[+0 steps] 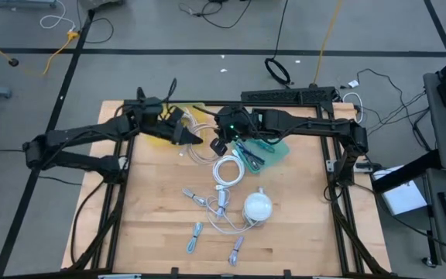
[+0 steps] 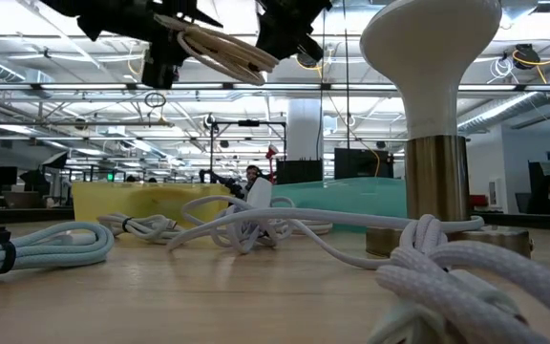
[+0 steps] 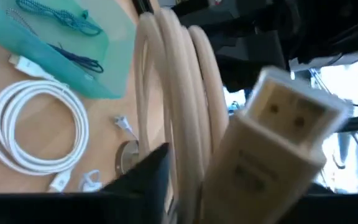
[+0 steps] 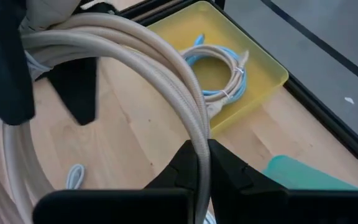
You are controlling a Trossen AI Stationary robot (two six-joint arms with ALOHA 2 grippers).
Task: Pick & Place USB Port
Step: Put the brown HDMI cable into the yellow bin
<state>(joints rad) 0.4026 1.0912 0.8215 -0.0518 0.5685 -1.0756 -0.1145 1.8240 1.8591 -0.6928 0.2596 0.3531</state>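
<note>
While the right gripper (image 4: pixel 202 163) pinches the beige cable (image 4: pixel 135 56) tight, the left gripper (image 1: pixel 183 132) (its grip is unclear) should have hold of it and, once the right lets go, release it slowly above the yellow tray (image 4: pixel 229 50).

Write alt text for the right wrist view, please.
The right pincer, shut, pinches a coil of beige cable held above the wooden table. Beyond it, a yellow tray holds a coiled light-blue cable; a teal tray's corner shows nearby.

No readable text, label, brand, number or sign on anything
</note>
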